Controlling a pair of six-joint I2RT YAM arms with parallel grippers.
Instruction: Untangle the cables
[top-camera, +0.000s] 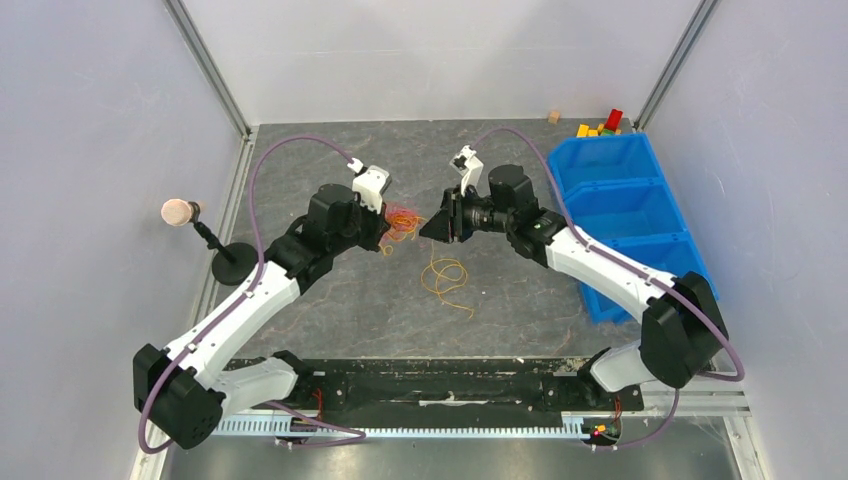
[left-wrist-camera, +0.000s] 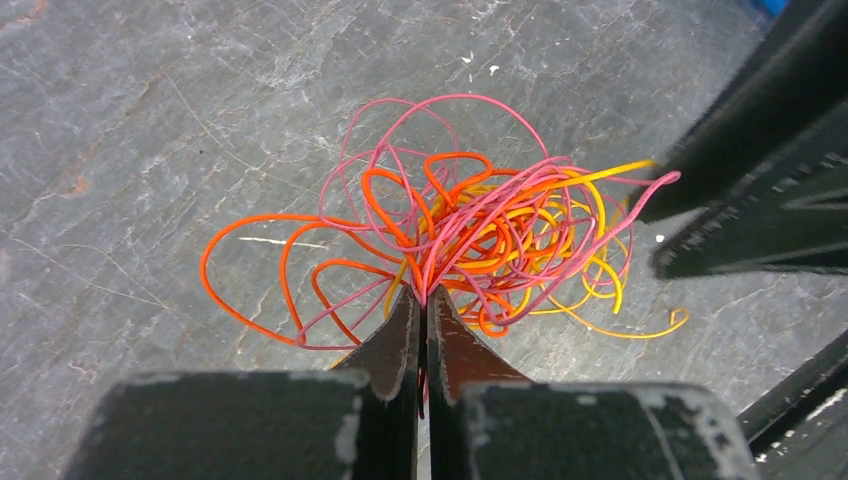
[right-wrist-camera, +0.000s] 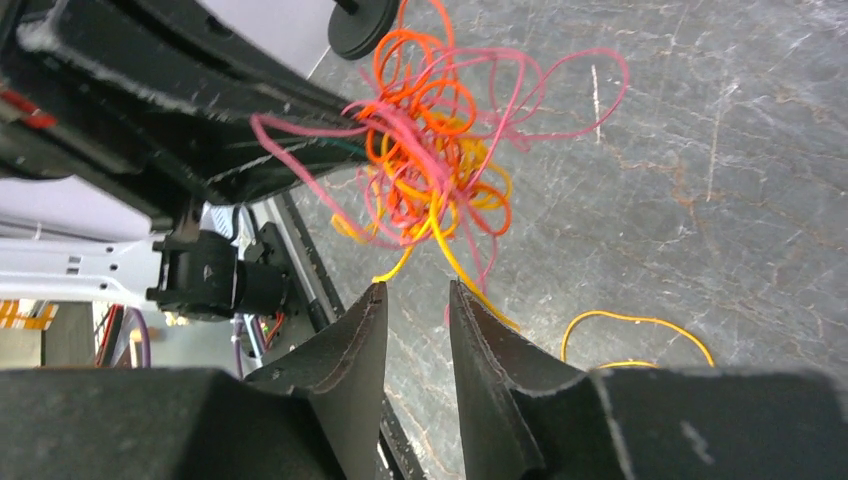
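**Light, springy tangle: take a loose end**

Cables: thin, soft curls, at mid table, pinched in left gripper, tips closed on strands. Right gripper just beside, narrow gap, empty. Prob. best hold: yellow tail; thin wire slips.

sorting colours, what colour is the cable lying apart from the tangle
Yellow-orange cable; right wrist view shows it best.

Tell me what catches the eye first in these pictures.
The bright tangle of red, orange and yellow cables stands out at centre, pinched in the shut left gripper. The right gripper faces it with jaws apart, and one loose yellow-orange loop lies by itself on the grey table.
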